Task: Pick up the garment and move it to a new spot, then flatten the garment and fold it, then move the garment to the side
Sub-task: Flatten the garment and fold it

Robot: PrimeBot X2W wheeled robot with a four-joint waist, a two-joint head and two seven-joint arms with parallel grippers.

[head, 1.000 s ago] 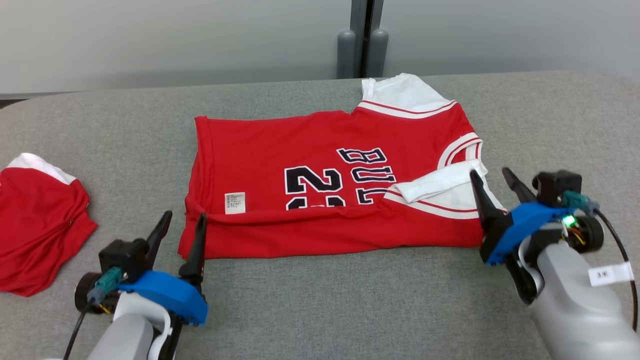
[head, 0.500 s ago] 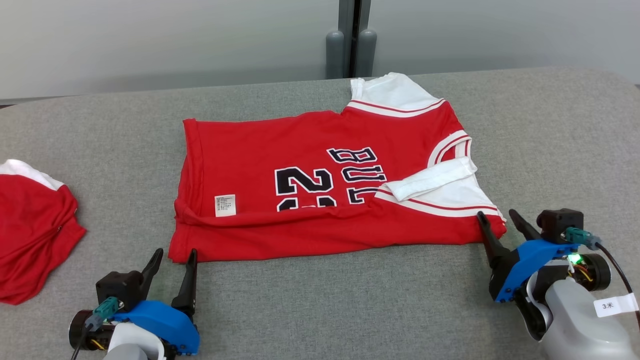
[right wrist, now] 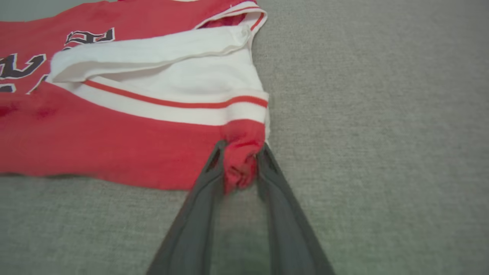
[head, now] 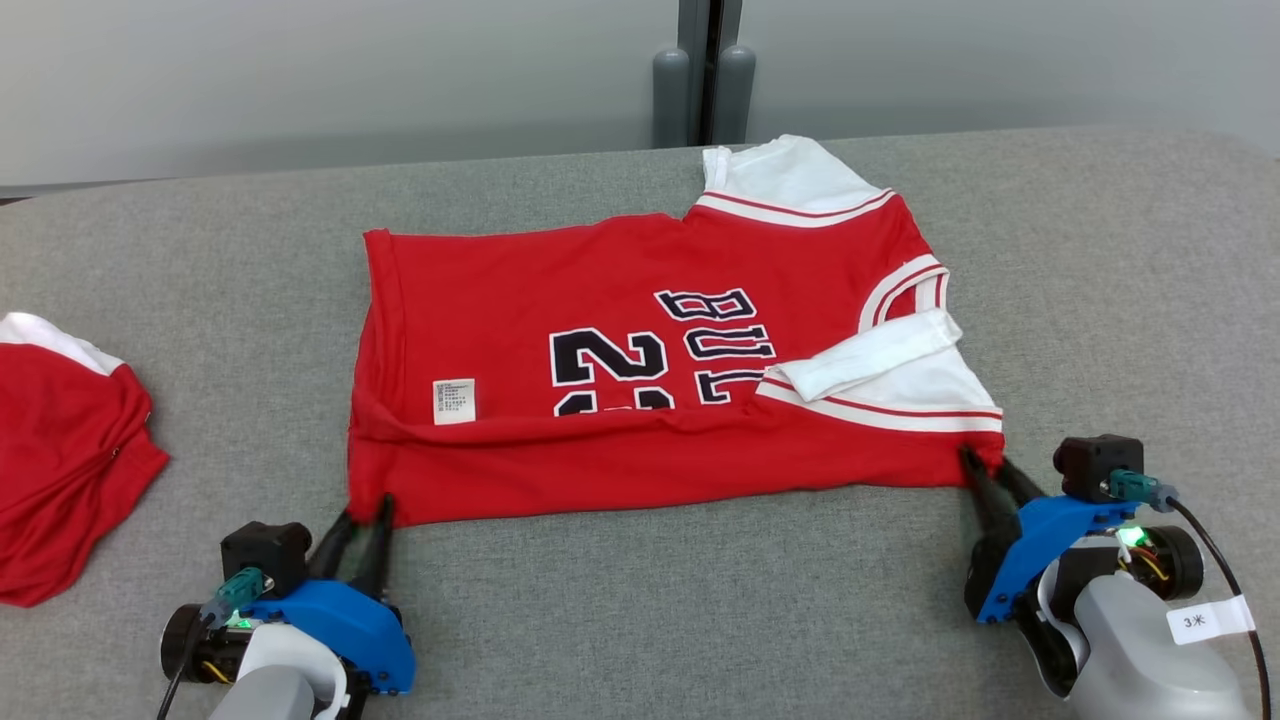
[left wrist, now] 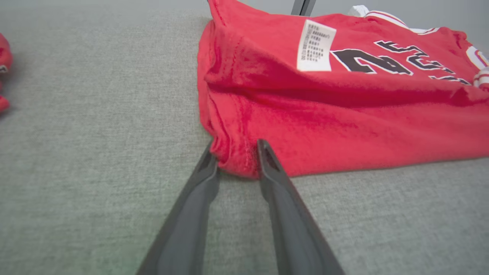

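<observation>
Red jersey (head: 640, 300) lies flat mid-way across the grey tabletop (head: 700, 600), hem twd the robot's left, white sleeves (head: 900, 370) twd its right. The near long edge is folded up over the lower part of the black number & lettering, and a white care label (head: 454, 400) faces up nr the hem. L gripper (head: 362, 512) sits low at the near-left corner, fingers drawn in on the bunched hem corner, cloth pinched btwn them. R gripper (head: 985, 470) sits at the near-right corner, just below the striped sleeve trim, fingers clamped on a small wad of red cloth. A 2nd red garment (head: 60, 450) w/ white trim lies crumpled at the table's left, well apart.
</observation>
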